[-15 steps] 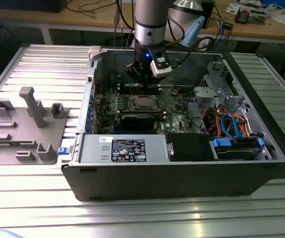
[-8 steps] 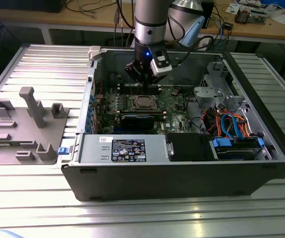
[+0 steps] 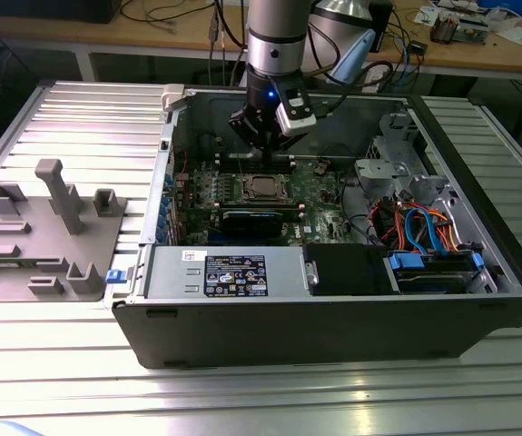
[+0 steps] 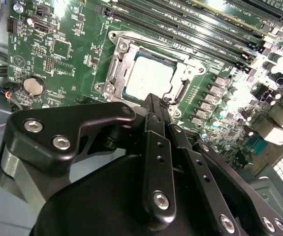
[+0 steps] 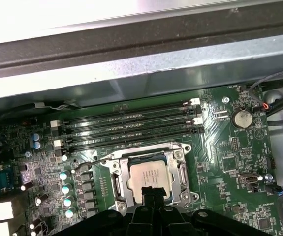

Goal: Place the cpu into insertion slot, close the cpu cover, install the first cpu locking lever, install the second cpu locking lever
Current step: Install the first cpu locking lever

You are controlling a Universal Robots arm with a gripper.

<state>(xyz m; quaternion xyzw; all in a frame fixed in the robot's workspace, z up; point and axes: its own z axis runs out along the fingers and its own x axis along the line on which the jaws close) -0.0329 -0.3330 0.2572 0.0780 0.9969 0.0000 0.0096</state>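
The cpu (image 5: 148, 177) (image 4: 148, 76), a silvery square chip, lies flat in the insertion slot (image 5: 112, 164) on the green motherboard. The cpu cover (image 5: 181, 173) (image 4: 115, 69), a silvery frame plate, lies down around it, and the chip shows through its cut-out. My black gripper (image 5: 151, 190) (image 4: 157, 102) hangs just above one edge of the socket with its fingers pressed together and nothing visible between them. In the exterior view the gripper (image 3: 262, 145) stands over the cpu (image 3: 262, 188) inside the open computer case. A thin metal lever (image 5: 89, 161) sticks out from one corner of the socket.
Long black memory slots (image 5: 126, 129) run beside the socket. The case walls (image 3: 333, 318) enclose the board, with a power supply (image 3: 229, 272) and cabled drive bays (image 3: 428, 232) near the front and the exterior view's right. A grey fixture tray (image 3: 43, 232) sits at the exterior view's left.
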